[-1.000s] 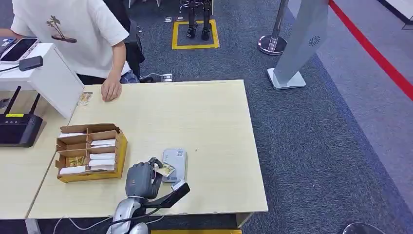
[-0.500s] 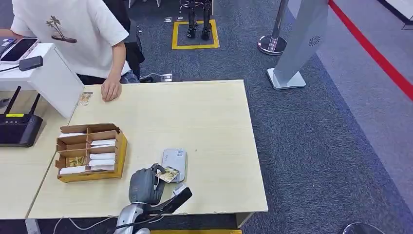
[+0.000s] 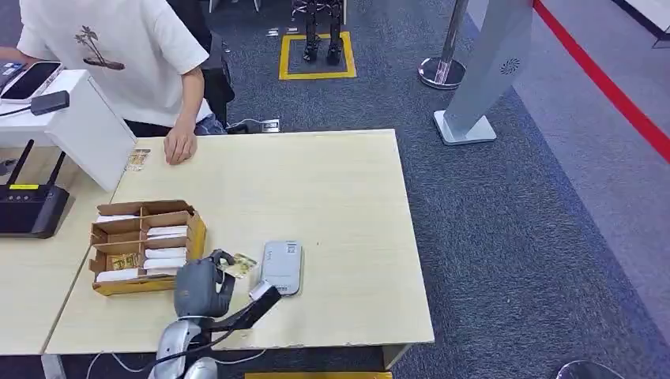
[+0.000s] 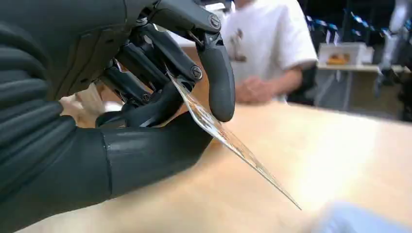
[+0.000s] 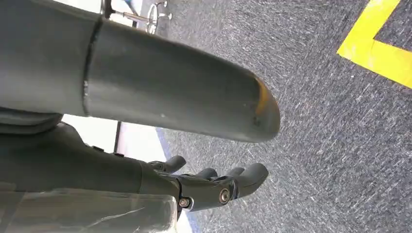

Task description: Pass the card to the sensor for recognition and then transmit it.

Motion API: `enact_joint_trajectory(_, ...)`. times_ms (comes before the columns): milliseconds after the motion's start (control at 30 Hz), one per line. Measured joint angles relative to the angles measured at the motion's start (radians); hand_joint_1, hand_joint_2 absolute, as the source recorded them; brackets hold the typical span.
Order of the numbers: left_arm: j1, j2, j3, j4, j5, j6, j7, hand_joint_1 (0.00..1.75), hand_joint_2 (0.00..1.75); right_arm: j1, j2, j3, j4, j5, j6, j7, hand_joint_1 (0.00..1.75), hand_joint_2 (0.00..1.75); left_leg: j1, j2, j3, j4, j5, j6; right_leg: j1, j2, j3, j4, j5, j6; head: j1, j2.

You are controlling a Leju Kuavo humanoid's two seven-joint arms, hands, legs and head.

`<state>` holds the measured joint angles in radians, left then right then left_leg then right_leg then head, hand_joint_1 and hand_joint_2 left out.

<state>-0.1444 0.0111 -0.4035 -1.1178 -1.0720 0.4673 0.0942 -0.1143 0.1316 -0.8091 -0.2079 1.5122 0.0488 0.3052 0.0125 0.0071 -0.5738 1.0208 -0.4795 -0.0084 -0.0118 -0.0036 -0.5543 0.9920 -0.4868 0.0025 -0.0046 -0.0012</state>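
Your left hand point(image 3: 197, 286) has drawn back from the sensor point(image 3: 282, 267) toward the cardboard box point(image 3: 146, 247), near the counter's point(image 3: 332, 189) front edge; its fingers point(image 4: 216, 77) pinch the card point(image 3: 239, 265) above the counter. Right hand point(image 5: 214, 187) hangs empty, fingers apart.

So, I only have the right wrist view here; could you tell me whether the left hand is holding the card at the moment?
Observer: Yes, the left hand pinches the card between thumb and finger.
Operator: Thank you. Is the card over the sensor?
Observer: No, in the head view it is beside the grey sensor, towards the cardboard box.
Operator: Is anyone near the table?
Observer: A person's hand rests on the table's far edge.
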Motion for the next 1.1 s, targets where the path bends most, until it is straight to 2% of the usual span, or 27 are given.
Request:
enact_joint_trajectory(100,-0.018,0.042,0.037,-0.047,-0.003,-0.006,0.000,1.75,1.75,0.000,0.000,0.005,0.000,0.000,0.002,-0.002,0.00,0.00,0.000,-0.001,0.000,0.000,0.000,0.000,0.000,0.000,0.000,0.001,0.000,0.000,0.000,0.000)
enact_joint_trajectory(300,-0.017,0.067,0.059,-0.088,-0.010,-0.006,0.001,1.75,1.75,-0.001,0.000,0.006,0.000,0.000,0.002,-0.003,0.00,0.00,-0.001,-0.001,0.000,0.000,0.000,0.000,0.000,0.000,0.000,0.000,0.000,0.000,0.000,0.000)
enact_joint_trajectory(400,-0.022,0.086,0.072,-0.101,-0.024,0.002,0.021,1.75,1.75,-0.001,0.000,0.007,0.000,0.001,0.008,-0.003,0.00,0.00,-0.001,0.000,0.000,0.000,0.000,0.000,0.000,0.000,0.000,0.000,0.000,0.000,0.000,0.000)
enact_joint_trajectory(700,-0.186,0.270,0.212,-0.110,-0.020,-0.094,0.027,1.75,1.75,-0.007,0.000,0.021,0.000,0.002,0.028,0.000,0.00,0.00,0.003,0.000,0.000,0.000,0.003,-0.004,0.003,0.000,-0.001,0.002,0.002,-0.004,0.000,0.000)
enact_joint_trajectory(900,-0.292,0.390,0.303,-0.056,-0.018,-0.176,0.018,1.75,1.75,-0.010,0.000,0.021,0.000,-0.005,0.028,0.003,0.00,0.00,0.004,0.001,0.000,0.000,0.003,-0.005,0.004,0.002,-0.002,0.002,0.002,-0.004,0.001,0.000)
enact_joint_trajectory(1000,-0.323,0.430,0.330,-0.020,-0.011,-0.212,0.018,1.75,1.75,-0.010,0.000,0.021,0.000,-0.015,0.026,0.003,0.00,0.00,0.004,0.001,0.000,0.000,0.003,-0.005,0.004,0.002,-0.002,0.002,0.002,-0.004,0.000,0.000)
enact_joint_trajectory(1100,-0.333,0.444,0.351,0.011,0.008,-0.225,0.016,1.75,1.75,-0.011,0.000,0.021,0.000,-0.016,0.024,0.003,0.00,0.00,0.004,0.001,-0.001,0.000,0.003,-0.005,0.004,0.001,-0.002,0.002,0.002,-0.004,0.000,0.000)
